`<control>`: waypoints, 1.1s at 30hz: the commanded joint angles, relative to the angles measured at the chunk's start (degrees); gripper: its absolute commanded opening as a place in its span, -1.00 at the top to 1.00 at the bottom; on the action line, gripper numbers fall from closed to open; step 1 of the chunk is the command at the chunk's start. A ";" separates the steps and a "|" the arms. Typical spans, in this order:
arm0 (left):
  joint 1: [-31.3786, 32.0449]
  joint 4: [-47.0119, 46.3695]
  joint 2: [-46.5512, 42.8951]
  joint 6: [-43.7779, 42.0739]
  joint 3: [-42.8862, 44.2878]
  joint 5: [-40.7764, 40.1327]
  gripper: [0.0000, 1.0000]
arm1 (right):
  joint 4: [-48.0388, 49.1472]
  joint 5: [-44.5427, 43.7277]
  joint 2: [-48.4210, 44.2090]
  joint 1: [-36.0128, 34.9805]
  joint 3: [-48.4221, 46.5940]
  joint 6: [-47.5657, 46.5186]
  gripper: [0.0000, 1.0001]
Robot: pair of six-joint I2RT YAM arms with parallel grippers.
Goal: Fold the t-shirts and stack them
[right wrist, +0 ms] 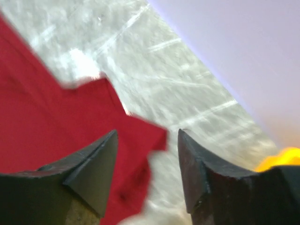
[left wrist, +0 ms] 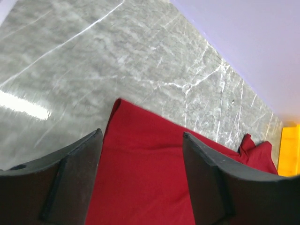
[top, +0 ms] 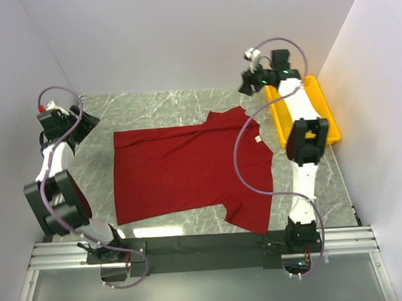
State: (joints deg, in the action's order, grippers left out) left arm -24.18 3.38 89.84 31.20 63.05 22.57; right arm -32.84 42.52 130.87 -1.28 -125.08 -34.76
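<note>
**Dark red t-shirt spread flat, both grippers open and empty**

In the top view, part of the yellow plastic tray [top: 324,108] at the table's right edge was covered by the right arm, and a purple cable [top: 239,159] looped across the collar end of the t-shirt [top: 182,171]. The fingers of the left gripper [top: 85,123] and the right gripper [top: 249,83] were too small and dark there for their spacing to be read. The right wrist picture was blurred throughout; the tray was reduced to a yellow smear [right wrist: 280,158] at its right edge. In the left wrist picture only a cut-off strip of tray [left wrist: 290,150] was seen.

The t-shirt was laid out flat on the middle of the marble table [top: 152,102], its hem toward the left edge and its collar, marked by a small white tag [top: 258,140], toward the right edge near the tray. One sleeve was pointed at the far edge, the other reached the near edge.

What the top view left unclear was settled by the wrist views. The left gripper [left wrist: 141,136] was seen with its jaws spread apart above the shirt's far hem corner [left wrist: 119,103], nothing between them. The right gripper [right wrist: 147,133] was likewise seen parted and empty, over the far sleeve [right wrist: 140,136]. The tag was shown by the top view alone.
</note>
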 commanded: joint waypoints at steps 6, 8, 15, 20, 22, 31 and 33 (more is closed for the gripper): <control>-0.95 -3.02 -13.89 5.35 -10.57 -3.06 -0.49 | -6.10 -17.55 9.05 -3.73 -8.96 34.23 -0.77; -0.86 -2.94 -15.48 6.41 -12.68 -2.53 -0.49 | -6.09 -21.06 9.67 -3.82 -9.92 36.86 -0.78; -0.95 -2.94 -19.09 8.61 -15.23 -1.74 -0.48 | -8.47 -25.56 13.44 -3.82 -12.82 39.42 -0.72; -0.95 -2.94 -19.97 9.75 -16.38 -1.04 -0.48 | -9.17 -23.98 14.85 -4.08 -13.18 41.26 -0.56; -0.95 -2.94 -20.23 10.28 -16.99 -0.60 -0.48 | -9.08 -23.72 15.03 -4.08 -13.35 41.70 -0.55; -0.95 -2.33 -22.96 11.78 -17.61 0.28 -0.47 | -10.14 -23.63 16.96 -3.99 -15.90 43.55 -0.47; -0.95 -1.53 -23.57 11.78 -17.43 0.28 -0.47 | -10.75 -23.19 17.40 -3.91 -16.60 43.55 -0.46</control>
State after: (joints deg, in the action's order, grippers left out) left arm -24.93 2.46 68.66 42.28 45.21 21.65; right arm -42.19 18.92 146.87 -5.02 -138.78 7.88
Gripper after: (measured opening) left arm 0.736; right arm 0.734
